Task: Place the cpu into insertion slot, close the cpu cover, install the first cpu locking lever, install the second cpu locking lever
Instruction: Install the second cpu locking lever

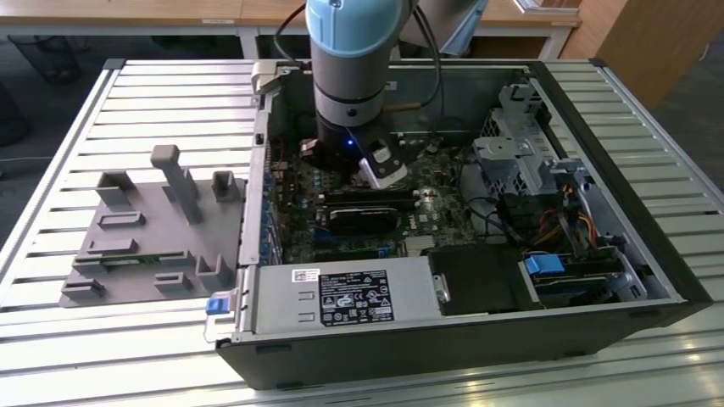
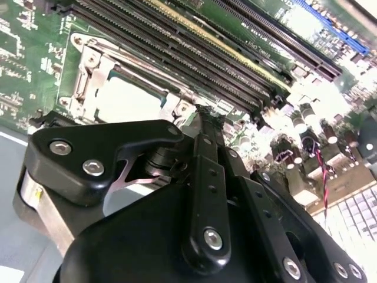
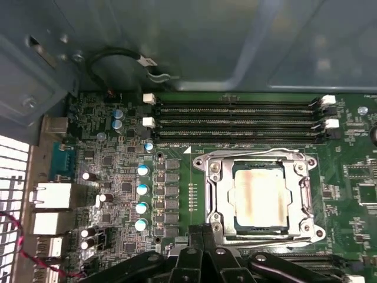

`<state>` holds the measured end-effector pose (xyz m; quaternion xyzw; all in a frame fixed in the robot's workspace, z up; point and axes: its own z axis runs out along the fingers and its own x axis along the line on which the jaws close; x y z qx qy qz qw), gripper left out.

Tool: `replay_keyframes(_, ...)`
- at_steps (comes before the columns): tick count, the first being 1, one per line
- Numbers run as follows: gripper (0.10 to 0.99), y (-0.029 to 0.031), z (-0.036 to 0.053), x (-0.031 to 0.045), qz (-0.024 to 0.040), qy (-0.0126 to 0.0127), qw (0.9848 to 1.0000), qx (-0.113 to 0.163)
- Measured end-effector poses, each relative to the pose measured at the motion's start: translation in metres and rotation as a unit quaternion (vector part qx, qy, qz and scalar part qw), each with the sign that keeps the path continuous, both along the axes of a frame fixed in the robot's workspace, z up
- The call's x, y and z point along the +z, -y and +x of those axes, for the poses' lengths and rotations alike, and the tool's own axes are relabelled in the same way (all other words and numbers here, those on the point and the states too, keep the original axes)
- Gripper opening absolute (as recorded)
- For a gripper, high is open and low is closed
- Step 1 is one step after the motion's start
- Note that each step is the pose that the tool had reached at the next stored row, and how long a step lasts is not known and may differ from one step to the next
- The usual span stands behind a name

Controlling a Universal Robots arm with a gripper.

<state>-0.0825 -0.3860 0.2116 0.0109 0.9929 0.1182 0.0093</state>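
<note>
Arm: we see the gripper (image 1: 382,172) lowered inside the open computer case (image 1: 588,280), over the motherboard (image 3: 177,194).
Jaws: we see the black fingers (image 2: 206,177) drawn together, pinching nothing.
Cpu: we find the cpu (image 3: 260,200) seated in its socket, beside the memory slots (image 3: 235,121).
Cover: we see the cpu cover (image 3: 221,194) lying flat, framing the chip.
Gripper position: just beside the socket's edge in both wrist views.

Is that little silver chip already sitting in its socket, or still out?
In. In the first wrist view the cpu lies flat within the socket, with the cpu cover framing it all round.
</note>
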Motion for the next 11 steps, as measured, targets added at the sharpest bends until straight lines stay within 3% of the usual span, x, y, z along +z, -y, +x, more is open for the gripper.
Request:
replay_keyframes(7,0.106,0.0000,0.0000,0.0106,0.0000,0.0000,1.0000,0.000)
replay_keyframes(11,0.106,0.0000,0.0000,0.0110,0.0002,0.0001,1.0000,0.000)
